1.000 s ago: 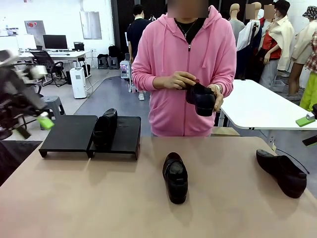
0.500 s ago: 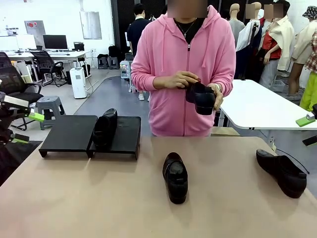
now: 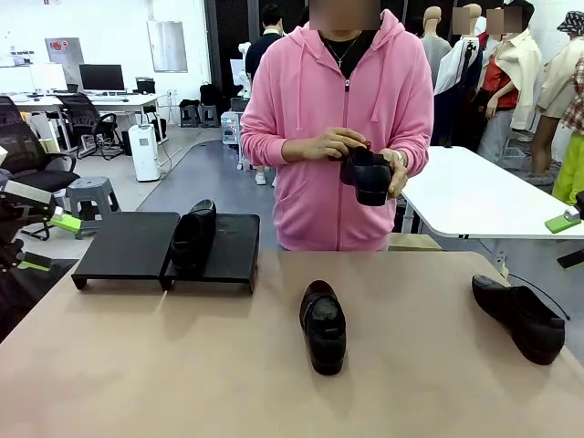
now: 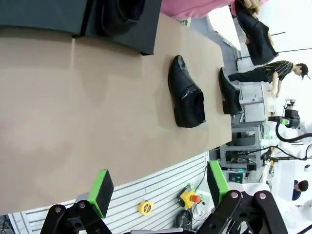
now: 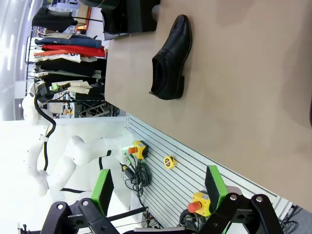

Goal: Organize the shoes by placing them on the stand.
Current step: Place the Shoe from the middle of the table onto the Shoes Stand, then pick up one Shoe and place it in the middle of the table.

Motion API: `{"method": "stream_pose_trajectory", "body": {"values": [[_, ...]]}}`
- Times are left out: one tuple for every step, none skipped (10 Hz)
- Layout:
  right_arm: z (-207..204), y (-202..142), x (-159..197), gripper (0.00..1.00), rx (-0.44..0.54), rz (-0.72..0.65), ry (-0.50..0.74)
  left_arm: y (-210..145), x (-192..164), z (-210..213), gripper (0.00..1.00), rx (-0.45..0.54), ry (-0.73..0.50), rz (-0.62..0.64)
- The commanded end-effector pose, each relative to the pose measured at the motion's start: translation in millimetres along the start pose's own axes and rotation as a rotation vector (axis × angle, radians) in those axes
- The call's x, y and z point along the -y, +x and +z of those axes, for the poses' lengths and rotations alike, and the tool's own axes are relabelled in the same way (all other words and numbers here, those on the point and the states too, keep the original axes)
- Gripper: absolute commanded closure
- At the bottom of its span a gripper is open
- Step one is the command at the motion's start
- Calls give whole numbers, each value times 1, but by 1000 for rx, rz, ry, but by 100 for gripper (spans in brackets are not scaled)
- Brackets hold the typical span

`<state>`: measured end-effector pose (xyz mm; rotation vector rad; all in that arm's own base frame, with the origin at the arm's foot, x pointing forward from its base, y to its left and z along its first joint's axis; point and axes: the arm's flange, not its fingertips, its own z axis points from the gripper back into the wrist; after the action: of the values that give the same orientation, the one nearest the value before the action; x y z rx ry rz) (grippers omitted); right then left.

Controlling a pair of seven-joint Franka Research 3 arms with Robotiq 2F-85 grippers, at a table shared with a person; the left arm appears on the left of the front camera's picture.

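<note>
the left gripper [image 4: 159,187] hangs off the near left side of the table [image 3: 164,374]. its two green pads [image 4: 101,185] are spread wide, with nothing between them and touching nothing. the right gripper [image 5: 158,190] hangs off the near right side, spread just as wide and also empty.

counted: two grippers, four shoes, one stand, one person at the table.

nearest, the middle shoe [image 3: 323,326] lies on its sole about at the table's centre, lengthwise near to far. the right shoe [image 3: 520,317] lies a little farther back by the right edge, well apart from the middle shoe and turned at an angle. farther off on the left sits the stand [image 3: 123,245], two flat black trays side by side. the stand shoe [image 3: 194,235] rests on the right tray, just beside the seam between the trays. at the far side the person [image 3: 310,100] in a pink hoodie holds the held shoe [image 3: 368,175] in both hands at chest height, clear of the table.

a second ago the left gripper was a blur higher up at the left edge. now it is sharp and lower, almost where it was half a second ago. the held shoe has risen slightly. the other three shoes lie as they did.
</note>
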<state>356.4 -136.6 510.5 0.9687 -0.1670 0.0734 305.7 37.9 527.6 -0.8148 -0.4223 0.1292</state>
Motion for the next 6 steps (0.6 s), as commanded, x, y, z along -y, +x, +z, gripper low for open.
{"method": "stream_pose_trajectory", "body": {"values": [[2,0,-3,0,-2,-1,4,-2,-1,3,0,-1,12,-6],[2,0,-3,0,-2,-1,4,-2,-1,3,0,-1,12,-6],[2,0,-3,0,-2,-1,4,-2,-1,3,0,-1,12,-6],[2,0,-3,0,-2,-1,4,-2,-1,3,0,-1,12,-6],[2,0,-3,0,-2,-1,4,-2,-1,3,0,-1,12,-6],[2,0,-3,0,-2,-1,4,-2,-1,3,0,-1,12,-6]]}}
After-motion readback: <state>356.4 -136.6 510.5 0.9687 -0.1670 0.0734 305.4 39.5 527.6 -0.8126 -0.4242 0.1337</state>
